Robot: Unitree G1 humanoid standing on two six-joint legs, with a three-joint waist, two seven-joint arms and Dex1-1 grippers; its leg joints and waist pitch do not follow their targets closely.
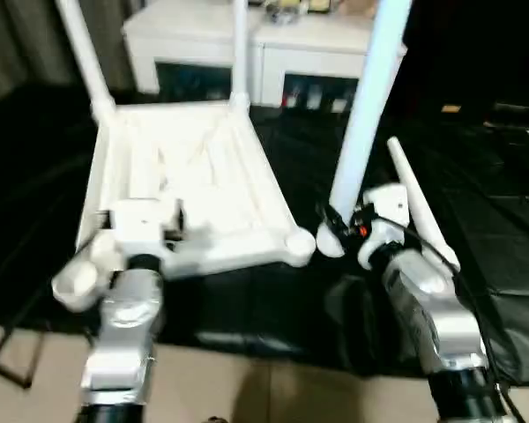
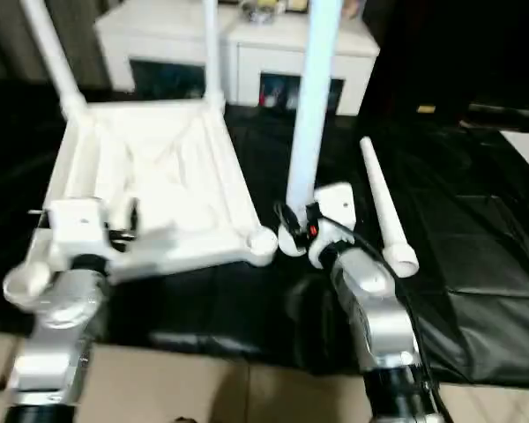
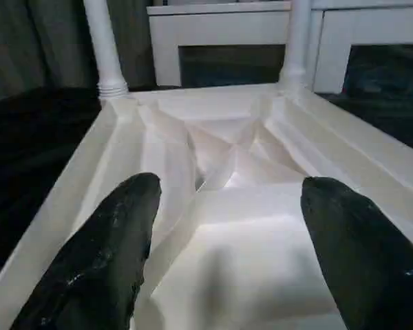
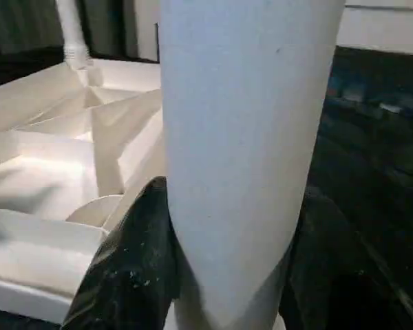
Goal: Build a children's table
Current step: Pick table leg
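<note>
Jaws of the right gripper (image 4: 227,275) are clamped on a white leg (image 1: 368,110), held upright — its lower end sits just beside the tabletop's (image 1: 189,181) near corner socket (image 1: 298,245), not in it. Jaws of the left gripper (image 3: 227,227) stand wide apart with nothing between them, hovering over the near end of the upturned tabletop, whose X-ribbed underside faces up. Beyond the left jaws, two legs (image 3: 103,48) stand fitted in the far corners. A fourth leg (image 2: 383,211) lies on the black worktop (image 1: 494,220), on the outer side of the right jaws. A white cabinet (image 1: 273,48) stands behind.
</note>
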